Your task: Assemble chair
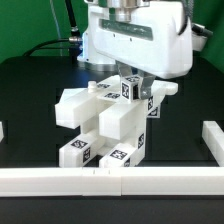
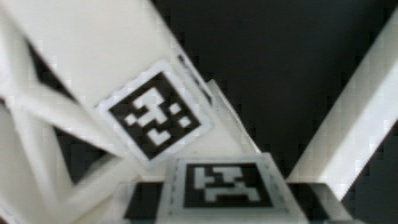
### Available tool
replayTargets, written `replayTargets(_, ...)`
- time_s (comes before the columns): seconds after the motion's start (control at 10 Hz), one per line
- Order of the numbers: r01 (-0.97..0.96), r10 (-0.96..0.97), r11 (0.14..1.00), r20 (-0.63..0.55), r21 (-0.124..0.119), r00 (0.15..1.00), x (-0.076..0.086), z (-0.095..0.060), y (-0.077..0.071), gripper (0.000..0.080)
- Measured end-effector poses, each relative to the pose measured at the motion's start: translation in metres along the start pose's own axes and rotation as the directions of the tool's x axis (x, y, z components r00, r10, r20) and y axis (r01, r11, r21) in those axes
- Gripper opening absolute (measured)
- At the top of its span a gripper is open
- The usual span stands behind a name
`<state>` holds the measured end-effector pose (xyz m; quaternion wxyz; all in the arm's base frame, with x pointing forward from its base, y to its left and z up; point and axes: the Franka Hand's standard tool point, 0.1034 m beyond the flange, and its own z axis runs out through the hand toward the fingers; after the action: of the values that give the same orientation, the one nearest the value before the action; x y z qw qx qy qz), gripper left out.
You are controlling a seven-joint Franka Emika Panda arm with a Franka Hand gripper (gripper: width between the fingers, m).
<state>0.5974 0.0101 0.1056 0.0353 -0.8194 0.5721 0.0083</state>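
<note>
The partly joined chair (image 1: 105,128) stands mid-table as a cluster of white blocks, with tags on its front faces. My gripper (image 1: 135,88) reaches down onto its top from the white hand above. It is shut on a narrow white chair piece (image 1: 131,86) that carries a tag. In the wrist view that tagged piece (image 2: 222,185) sits between the dark finger pads (image 2: 164,198), which touch both of its sides. Beyond it runs a slanted white bar with another tag (image 2: 157,112), and more white bars (image 2: 45,110) of the chair cross to either side. How the held piece meets the rest is hidden.
A long white border rail (image 1: 110,182) runs along the table's front edge. A short rail (image 1: 212,140) stands at the exterior view's right, and a white end (image 1: 3,130) shows at its left. The black tabletop (image 1: 40,90) surrounds the chair.
</note>
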Motion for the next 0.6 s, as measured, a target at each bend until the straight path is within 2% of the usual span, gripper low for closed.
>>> replayTargets(0.6,-0.325,0.325,0.946,0.008,0.005,0.946,-0.0018,-0.0004,-0.0018,0.0269)
